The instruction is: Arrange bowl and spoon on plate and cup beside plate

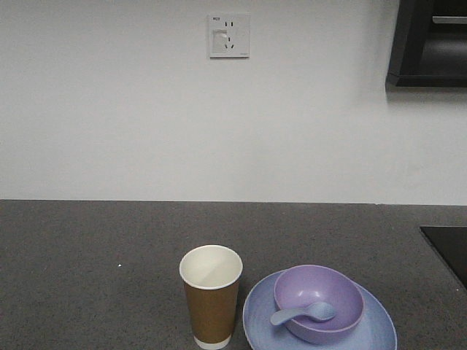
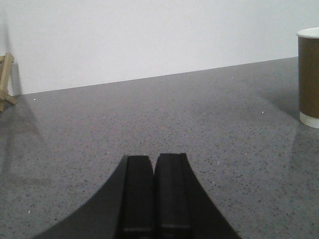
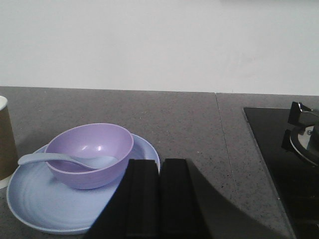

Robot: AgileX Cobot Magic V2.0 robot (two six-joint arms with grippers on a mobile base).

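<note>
- The plate (image 1: pixel 321 329) is sitting on the grey counter (image 1: pixel 87 277), near its front edge
- The bowl (image 1: pixel 319 302) is resting upright on the plate, a little toward the back of it
- The spoon (image 1: pixel 303 314) is lying in the bowl, scoop down inside, handle leaning out over the rim toward the cup
- The cup (image 1: pixel 211 295) is standing upright just beside the plate, on its left, looking empty
- The left gripper (image 2: pixel 153 196) is hanging low over bare counter, jaws pressed together, gripping nothing, with the cup well off to its right
- The right gripper (image 3: pixel 160 199) is moving well above the counter, short of the plate, jaws closed with only a thin seam between them, also gripping nothing
- A black hob (image 3: pixel 279 159) is lying to the right of the plate, and a wall socket (image 1: pixel 229 35) is showing above
</note>
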